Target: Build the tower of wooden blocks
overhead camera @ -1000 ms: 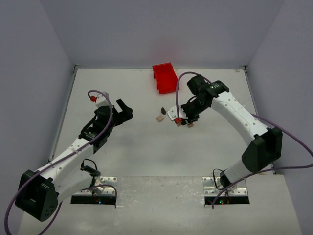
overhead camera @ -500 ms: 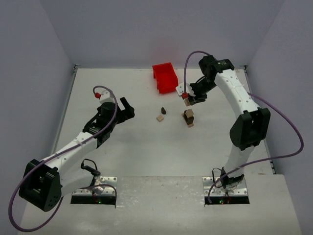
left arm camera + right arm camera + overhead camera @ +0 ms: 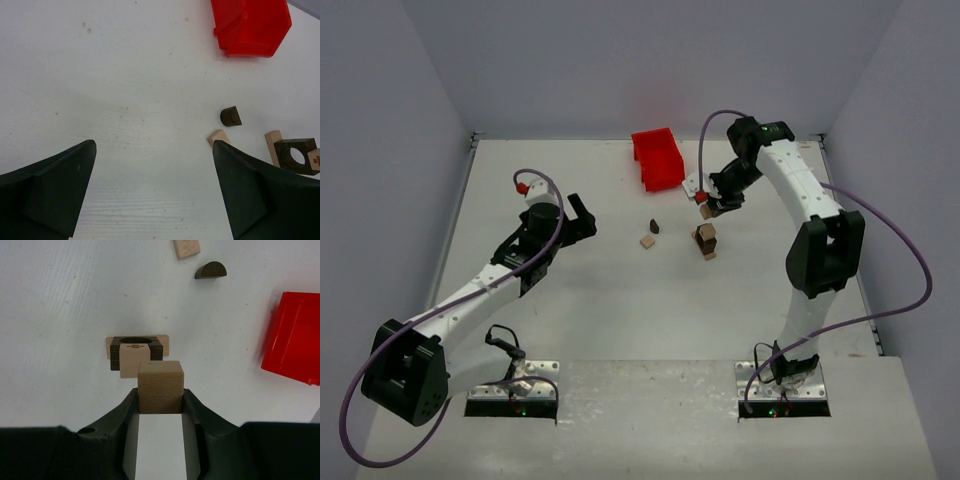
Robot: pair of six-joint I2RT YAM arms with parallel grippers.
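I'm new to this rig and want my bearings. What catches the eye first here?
The red bin at the table's far edge stands out most. Just right of it, the right gripper holds a tan cube near the small wood block tower. The left gripper hangs open and empty at centre-left.

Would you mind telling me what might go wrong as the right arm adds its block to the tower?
The tower is narrow, and its small pale top block offers little landing area, so the tan cube in the right tool may slide off. Descending off-centre might also knock it over.
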